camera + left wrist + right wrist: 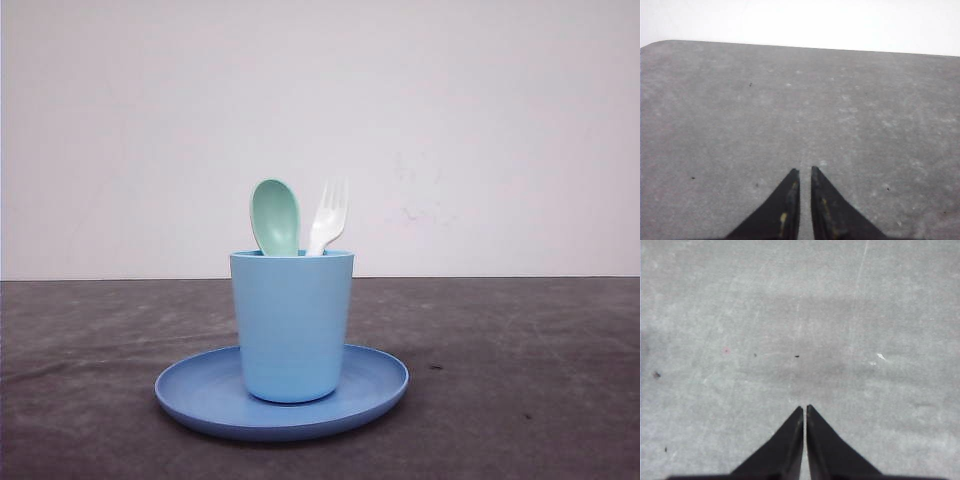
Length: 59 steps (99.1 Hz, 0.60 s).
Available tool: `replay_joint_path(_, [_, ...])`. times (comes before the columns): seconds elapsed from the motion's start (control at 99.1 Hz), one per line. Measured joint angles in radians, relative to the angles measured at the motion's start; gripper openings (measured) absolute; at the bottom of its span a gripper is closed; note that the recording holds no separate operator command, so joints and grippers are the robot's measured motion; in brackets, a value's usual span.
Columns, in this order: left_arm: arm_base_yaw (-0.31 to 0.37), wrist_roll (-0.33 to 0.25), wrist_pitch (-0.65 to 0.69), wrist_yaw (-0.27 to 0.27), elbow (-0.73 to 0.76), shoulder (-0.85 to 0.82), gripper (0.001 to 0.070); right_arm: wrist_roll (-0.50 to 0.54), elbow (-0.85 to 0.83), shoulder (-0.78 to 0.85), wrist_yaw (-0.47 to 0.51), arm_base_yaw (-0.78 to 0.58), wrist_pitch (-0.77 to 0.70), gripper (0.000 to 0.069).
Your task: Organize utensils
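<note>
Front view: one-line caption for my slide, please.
Mint-green spoon and white fork stand in a light blue cup on a blue plate.

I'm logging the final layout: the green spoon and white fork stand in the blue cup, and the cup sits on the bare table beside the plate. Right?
Not quite. The front view shows the cup standing on the plate, not beside it. The spoon and fork do stand in the cup.

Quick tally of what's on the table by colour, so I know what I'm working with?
Blue: 2, the cup and the plate under it
Mint green: 1, the spoon standing in the cup
White: 1, the fork standing in the cup
Total: 4
</note>
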Motion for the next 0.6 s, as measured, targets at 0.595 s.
replay_joint_path(0.595, [0.000,-0.001,0.000,0.000,0.000,0.000,0.0015,-0.005,-0.016,-0.024,0.025,-0.003,0.056,0.0009])
